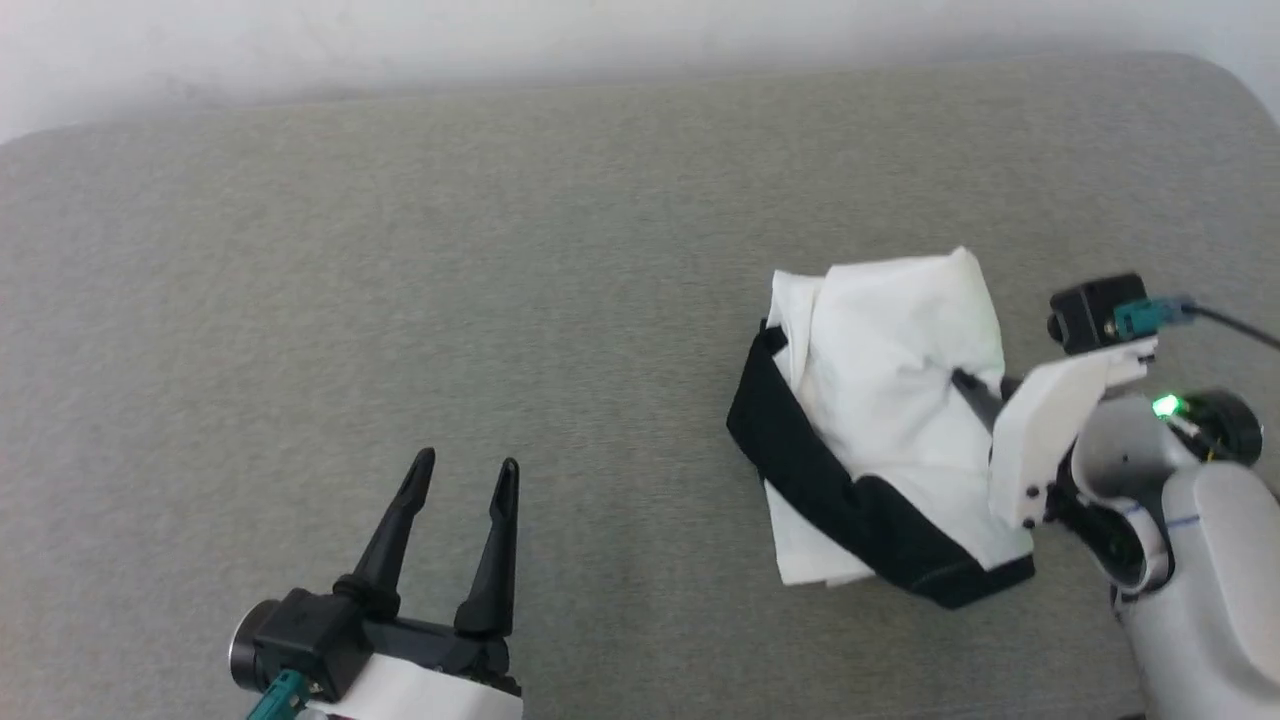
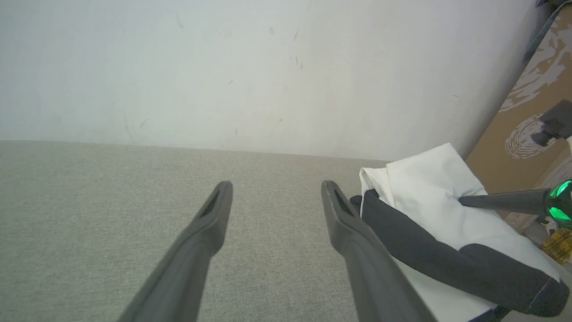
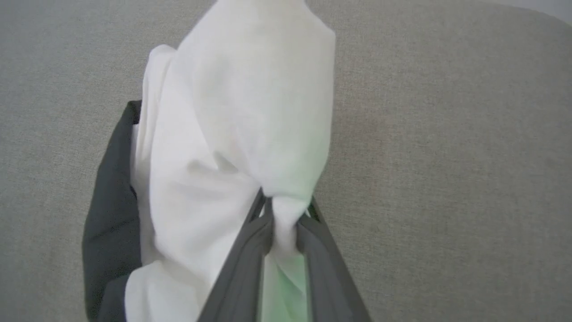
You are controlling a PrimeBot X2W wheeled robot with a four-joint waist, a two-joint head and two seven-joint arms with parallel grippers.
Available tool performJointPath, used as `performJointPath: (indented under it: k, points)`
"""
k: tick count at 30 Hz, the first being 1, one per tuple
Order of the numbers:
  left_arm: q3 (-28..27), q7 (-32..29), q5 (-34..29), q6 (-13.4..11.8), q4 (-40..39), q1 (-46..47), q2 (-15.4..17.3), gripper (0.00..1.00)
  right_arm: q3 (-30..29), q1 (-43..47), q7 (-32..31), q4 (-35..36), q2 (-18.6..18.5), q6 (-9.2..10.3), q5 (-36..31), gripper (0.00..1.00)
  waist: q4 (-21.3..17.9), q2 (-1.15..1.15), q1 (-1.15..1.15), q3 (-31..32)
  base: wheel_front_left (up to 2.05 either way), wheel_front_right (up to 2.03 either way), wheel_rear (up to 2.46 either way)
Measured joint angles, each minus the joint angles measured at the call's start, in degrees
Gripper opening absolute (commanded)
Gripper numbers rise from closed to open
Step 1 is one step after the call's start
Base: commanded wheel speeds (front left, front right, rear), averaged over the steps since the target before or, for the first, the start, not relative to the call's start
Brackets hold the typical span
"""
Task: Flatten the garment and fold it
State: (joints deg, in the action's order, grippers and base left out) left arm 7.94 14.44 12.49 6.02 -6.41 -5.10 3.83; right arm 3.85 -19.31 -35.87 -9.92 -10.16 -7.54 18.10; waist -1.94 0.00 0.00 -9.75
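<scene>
The garment (image 1: 880, 400) lies bunched on the grey surface at the right, white cloth with a black band (image 1: 830, 490) along its near-left side. My right gripper (image 1: 965, 382) reaches in from the right and is shut on a fold of its white cloth. In the right wrist view the two fingers pinch the white cloth of the garment (image 3: 241, 134) at my right gripper (image 3: 286, 208). My left gripper (image 1: 468, 470) stands open at the lower left, well apart from the garment. Its open fingers frame bare surface at my left gripper (image 2: 277, 188), with the garment (image 2: 429, 197) to their right.
The grey fabric surface (image 1: 400, 250) stretches wide to the left and back. A pale wall (image 2: 223, 67) rises behind it. A brown cardboard panel (image 2: 527, 116) with a grey print stands beyond the garment.
</scene>
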Motion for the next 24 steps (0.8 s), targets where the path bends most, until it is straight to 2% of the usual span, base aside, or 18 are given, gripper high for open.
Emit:
performJointPath:
  k: [10,17,24]
  points:
    - [0.66,-1.62,-0.58,-0.05,-3.2,2.46,1.44,1.0,4.63,-10.25,-1.05,-3.87,-5.68,0.0,0.76,0.0,-7.26,0.0,0.0,-1.48,0.0,0.0,0.0]
    - [0.48,-3.39,-2.32,-0.1,-6.98,5.05,3.82,1.0,4.53,-16.73,0.35,-5.71,-9.87,0.0,0.58,0.0,-9.95,0.0,0.01,-6.43,0.0,0.0,0.0]
    - [0.6,-5.76,-3.0,-0.1,-9.57,6.1,5.73,1.0,3.63,-20.63,2.82,-8.1,-12.32,0.0,0.67,0.0,-12.85,0.0,0.01,-10.88,0.0,0.0,0.0]
